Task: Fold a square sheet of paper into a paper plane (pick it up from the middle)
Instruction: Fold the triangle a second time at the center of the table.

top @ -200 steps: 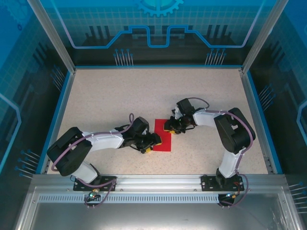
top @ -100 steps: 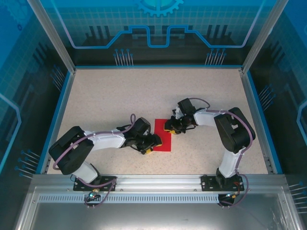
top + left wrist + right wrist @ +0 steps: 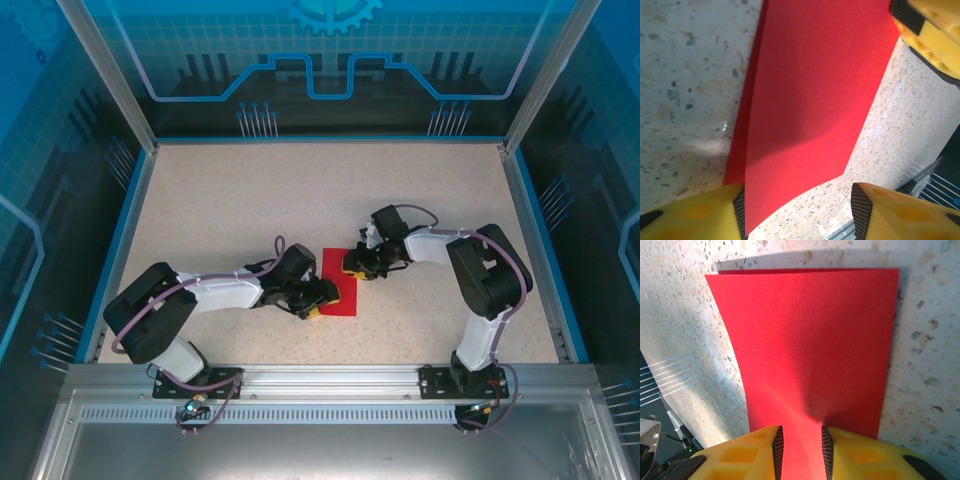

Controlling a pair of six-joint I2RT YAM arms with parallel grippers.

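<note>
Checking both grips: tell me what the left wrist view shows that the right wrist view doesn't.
Left wrist view: the left claw, fingers spread wide at the paper's near end, plus the other arm's yellow finger at top right. Right wrist view: the right claw pinching the paper's edge, puckering it. Both: the folded red paper lying on the speckled table.

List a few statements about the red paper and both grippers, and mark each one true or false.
1. The red paper is folded over, with two layers showing along one edge. True.
2. The right gripper pinches the paper's edge between its fingers. True.
3. The left gripper is clamped tight shut. False: its fingers stand apart, one at the paper's corner, the other over the table.
4. The paper is already a slim pointed dart. False: it is a plain rectangle.
</note>
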